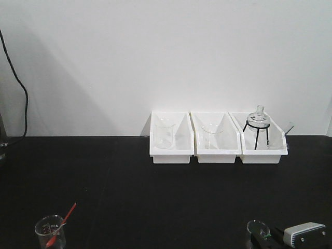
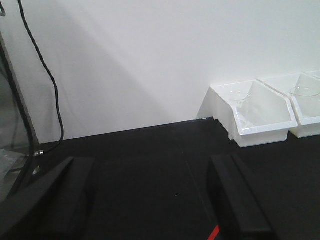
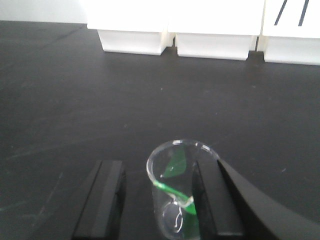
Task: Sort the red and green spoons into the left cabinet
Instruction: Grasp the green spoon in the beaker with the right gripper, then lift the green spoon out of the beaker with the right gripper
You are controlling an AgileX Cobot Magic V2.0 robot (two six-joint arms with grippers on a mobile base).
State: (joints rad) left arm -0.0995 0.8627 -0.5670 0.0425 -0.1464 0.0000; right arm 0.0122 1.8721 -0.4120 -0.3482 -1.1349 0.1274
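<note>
Green spoon (image 3: 175, 165) stands in a beaker (image 3: 167, 222) between my right tool's (image 3: 156, 167) parted fingers (image 3: 102, 200); red spoon (image 1: 62, 224) in a second beaker (image 1: 47, 234), markings unreadable; left tool (image 2: 150, 162) apart.

A laboratory: black bench (image 1: 155, 197), glass beakers (image 1: 163, 136) in white bins (image 1: 171, 151), flask (image 1: 258, 117) on tripod (image 1: 245, 128).

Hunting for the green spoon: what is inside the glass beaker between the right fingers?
A green spoon leans slanted inside the beaker. The beaker's bottom runs off the picture, so the spoon's lower end cannot be seen.
</note>
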